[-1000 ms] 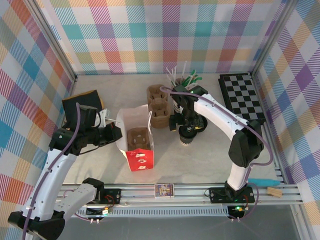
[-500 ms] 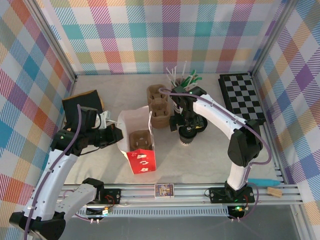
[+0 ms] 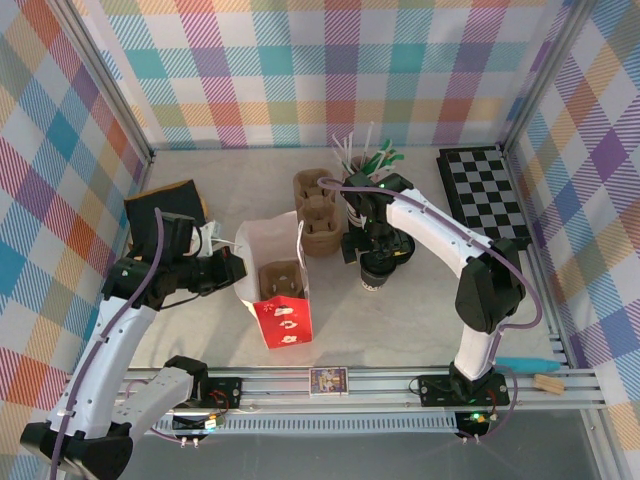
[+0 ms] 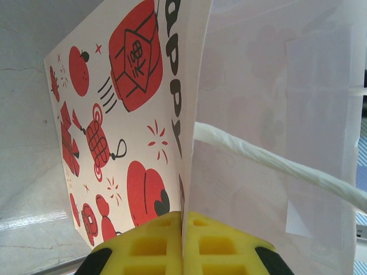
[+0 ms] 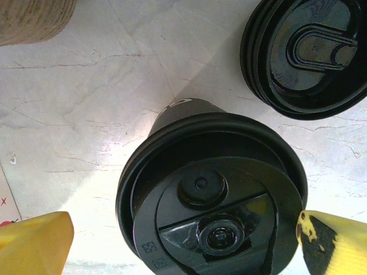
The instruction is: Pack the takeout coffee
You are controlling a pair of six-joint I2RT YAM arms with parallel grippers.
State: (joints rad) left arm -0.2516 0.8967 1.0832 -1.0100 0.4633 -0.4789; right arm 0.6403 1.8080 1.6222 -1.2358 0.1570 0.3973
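Coffee first, as seen from above: the takeout coffee (image 3: 371,279) stands upright on the pale marble table (image 3: 420,320), right of the paper bag (image 3: 280,322) and apart from it, in front of the stack of brown pulp carriers (image 3: 318,215). From here it reads as a small dark cup under a black lid. The right gripper (image 3: 372,258) hangs directly over it. The left gripper (image 3: 232,268) is at the bag's left wall. The bag stands open-topped, with a pulp cup carrier (image 3: 279,278) sitting inside. A chessboard (image 3: 485,195) lies at the far right.

Left wrist view: the left gripper (image 4: 183,232) has its yellow fingers (image 4: 149,246) pressed together on the bag's (image 4: 120,97) paper edge, pinching it. The bag's outer face carries red lantern prints and dark lettering; its white twisted handle (image 4: 275,163) runs across the inner side.

Right wrist view: the takeout coffee (image 5: 212,195) sits low in the frame, its round black lid showing a raised button and a sip hole; the wall under the rim is dark. The right gripper (image 5: 186,240) is spread wide, one yellow finger (image 5: 34,240) well off the lid's left, the other just beside its right rim, gripping nothing. A loose lid (image 5: 312,54) lies on the table behind the cup, apart from it.
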